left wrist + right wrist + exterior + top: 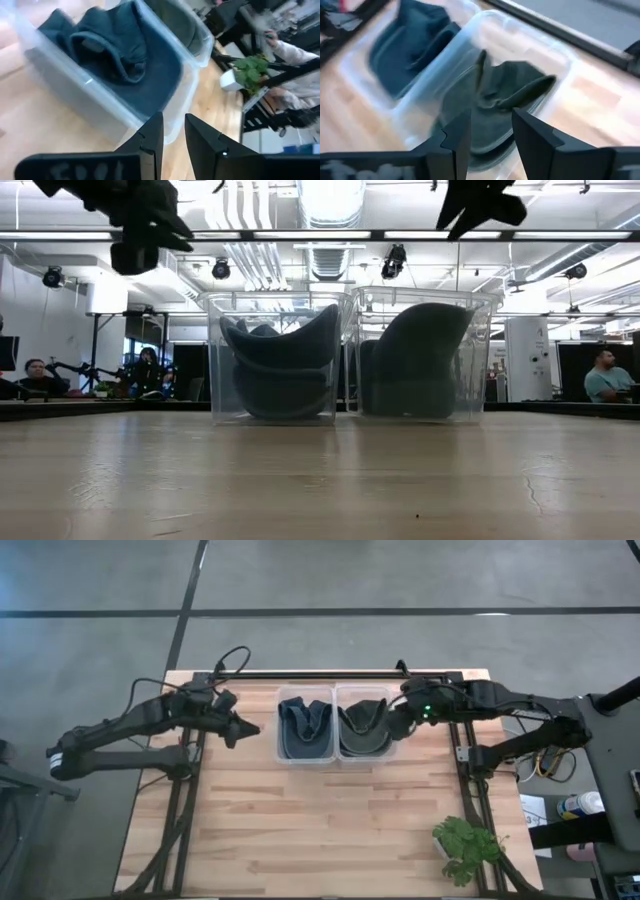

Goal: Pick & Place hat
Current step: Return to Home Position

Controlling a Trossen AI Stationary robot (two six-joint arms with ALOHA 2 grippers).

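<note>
Two clear plastic bins stand side by side at the far middle of the table. The left bin (283, 730) holds a blue hat (305, 725) (120, 60), and the right bin (341, 692) holds a dark grey-green hat (365, 727) (505, 95). Both hats lie crumpled on the bin floors (280, 360) (420, 360). My left gripper (248, 729) (173, 134) hovers above the table just left of the blue hat's bin, open by a narrow gap. My right gripper (394, 726) (491, 131) hovers over the right rim of the other bin, open and empty.
A small potted plant (466, 845) stands near the table's near right corner. A black rail (330, 674) runs along the far edge behind the bins. Bare wood (320, 820) lies in front of the bins. People (607, 375) sit in the room beyond the table.
</note>
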